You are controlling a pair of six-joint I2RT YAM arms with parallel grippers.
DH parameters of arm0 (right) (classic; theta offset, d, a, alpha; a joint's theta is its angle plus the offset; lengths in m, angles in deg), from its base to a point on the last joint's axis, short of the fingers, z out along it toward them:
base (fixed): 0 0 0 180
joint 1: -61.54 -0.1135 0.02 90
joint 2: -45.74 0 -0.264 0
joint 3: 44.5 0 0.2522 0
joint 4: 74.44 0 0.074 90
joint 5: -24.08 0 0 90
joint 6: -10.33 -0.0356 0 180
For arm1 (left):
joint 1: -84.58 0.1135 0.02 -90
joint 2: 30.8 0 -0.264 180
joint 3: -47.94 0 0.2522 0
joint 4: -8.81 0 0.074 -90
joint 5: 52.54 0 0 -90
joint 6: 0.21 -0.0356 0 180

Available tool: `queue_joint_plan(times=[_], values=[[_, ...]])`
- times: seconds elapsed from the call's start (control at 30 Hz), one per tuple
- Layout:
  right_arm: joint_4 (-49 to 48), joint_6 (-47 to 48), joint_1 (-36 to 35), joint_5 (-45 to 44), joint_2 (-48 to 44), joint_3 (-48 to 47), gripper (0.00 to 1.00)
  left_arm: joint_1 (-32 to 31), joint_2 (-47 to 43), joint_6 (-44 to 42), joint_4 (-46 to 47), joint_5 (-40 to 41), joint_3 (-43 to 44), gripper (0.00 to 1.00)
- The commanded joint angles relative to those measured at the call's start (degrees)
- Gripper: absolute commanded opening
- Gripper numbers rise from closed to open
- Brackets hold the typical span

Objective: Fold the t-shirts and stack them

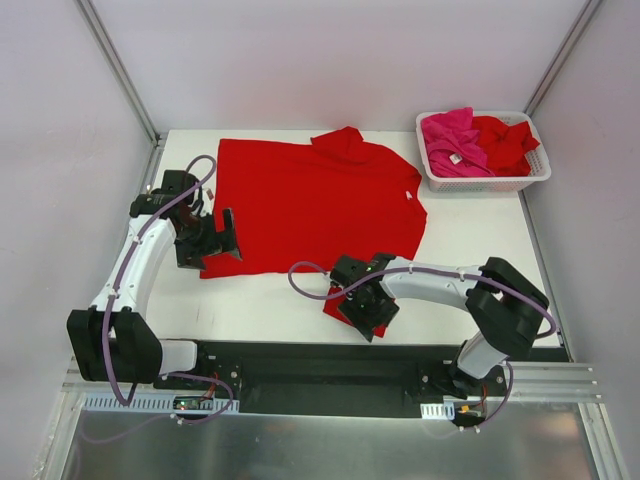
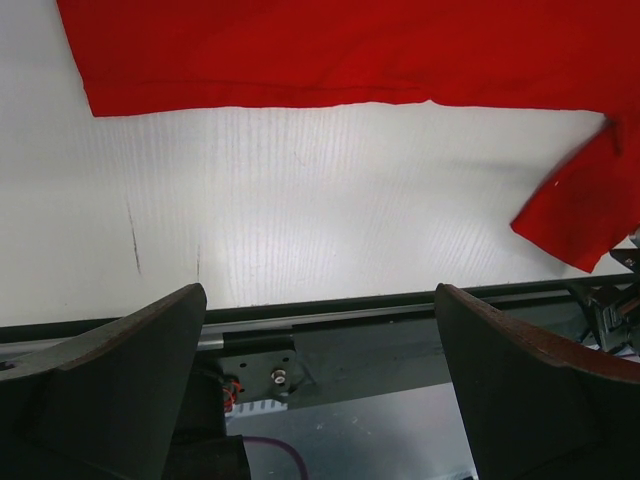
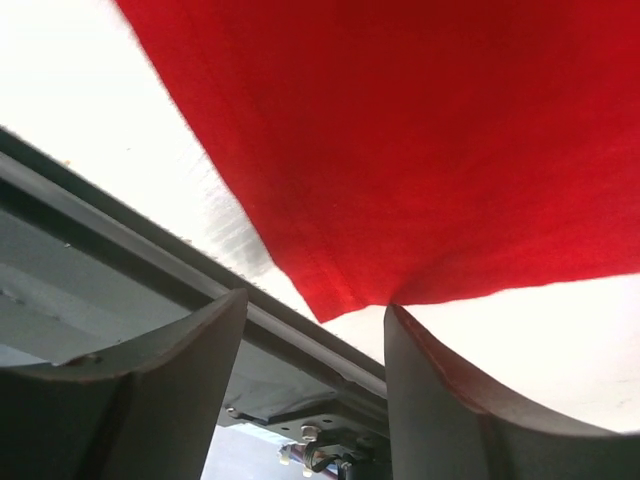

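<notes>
A big red t-shirt [image 1: 310,205] lies spread flat across the middle of the white tabletop [image 1: 260,310]. Its long axis runs left to right, with the hem to the left and the neck to the right, one sleeve far and the other near. At the far right corner stands a white slotted basket [image 1: 487,181]. It holds a crumpled magenta-pink t-shirt [image 1: 450,140] on its left side and a bunched red t-shirt [image 1: 508,140] on its right.

The left arm reaches forward to the hem's near corner. Its left tool [image 2: 320,300] gapes wide over bare tabletop, with nothing between the fingers. The right arm bends leftward and low. The right tool [image 3: 315,300] is set narrower, with a gap showing, and the tip of the near sleeve [image 3: 340,290] sits at its fingertips, seemingly unpinched.
</notes>
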Motion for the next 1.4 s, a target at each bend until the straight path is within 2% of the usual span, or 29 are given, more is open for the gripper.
queue_joint_plan(times=[0.0,0.03,0.17,0.53,0.77,0.9,1.1,1.2,1.37], values=[[-0.22,-2.85,0.03,-3.84,-1.58,0.58,0.59,0.42,0.69,-1.39,-0.48,-0.46,0.07,0.99],[-0.04,-4.33,0.12,-4.37,-1.85,0.67,0.56,0.42,0.78,-1.56,-0.4,-0.55,0.16,0.99],[-0.39,-6.27,-0.14,-5.43,-2.81,1.9,0.52,0.42,1.21,-1.74,-0.22,-0.73,0.16,0.99],[-4.43,-11.03,-5.24,-10.52,-8.88,7.0,0.52,0.33,1.74,-2.0,0.31,-1.52,0.16,0.99],[-7.51,-10.76,-6.82,-11.76,-6.34,7.26,0.5,0.33,0.95,-2.18,0.22,-1.61,-0.28,0.99],[-8.91,-10.67,-7.26,-11.41,-4.67,7.53,0.41,0.33,0.42,-2.27,0.22,-1.69,-0.63,0.99],[-9.01,-10.5,-7.61,-10.88,-3.96,7.88,0.36,0.33,0.07,-2.27,0.22,-1.08,-1.07,0.99],[-8.13,-10.32,-7.61,-10.97,-3.78,7.53,0.34,0.33,0.42,-2.36,0.3,0.06,-1.16,0.99],[-6.28,-9.62,-7.79,-11.32,-4.22,6.65,0.31,0.25,3.14,-3.32,0.22,7.33,-0.72,0.99]])
